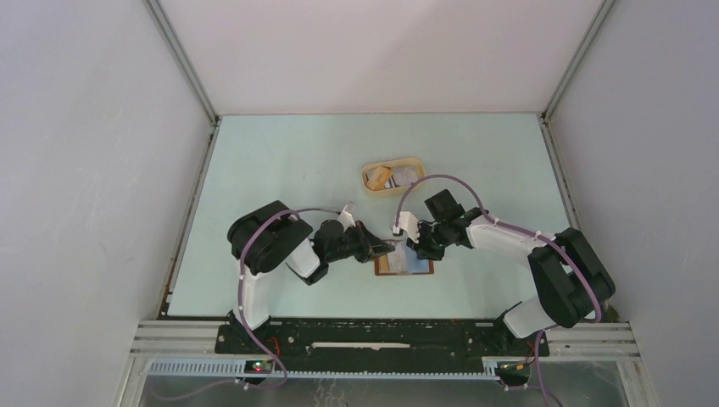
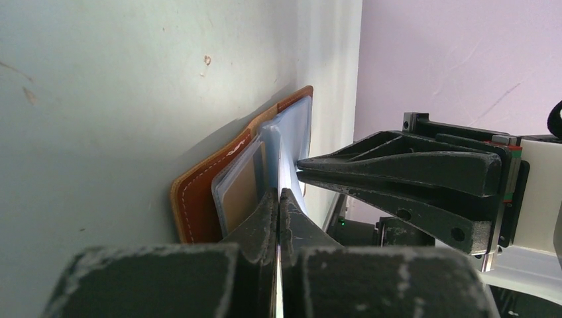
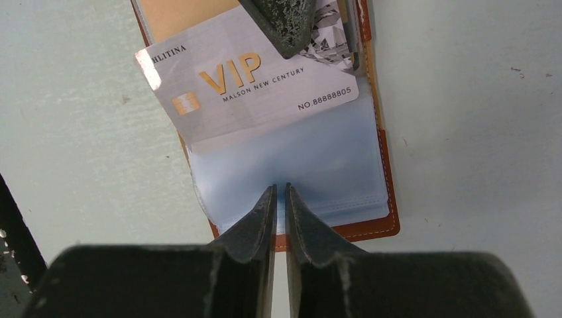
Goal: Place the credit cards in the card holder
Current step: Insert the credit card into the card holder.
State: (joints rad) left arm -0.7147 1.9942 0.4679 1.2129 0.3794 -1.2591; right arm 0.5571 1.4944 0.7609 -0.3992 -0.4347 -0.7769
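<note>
Left wrist: left claw (image 2: 278,196) clamped on credit card (image 3: 258,83); right claw (image 3: 281,191) rests on card holder (image 3: 318,159) sleeve

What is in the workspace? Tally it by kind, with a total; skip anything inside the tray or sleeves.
Robot arms: 2
Card holder, open: 1
Tan oval tray: 1
Silvery VIP card, in the left arm's jaws: 1
Total: 5

Left gripper (image 2: 279,196) pinches card (image 2: 285,167) at card holder (image 2: 192,199).
</note>
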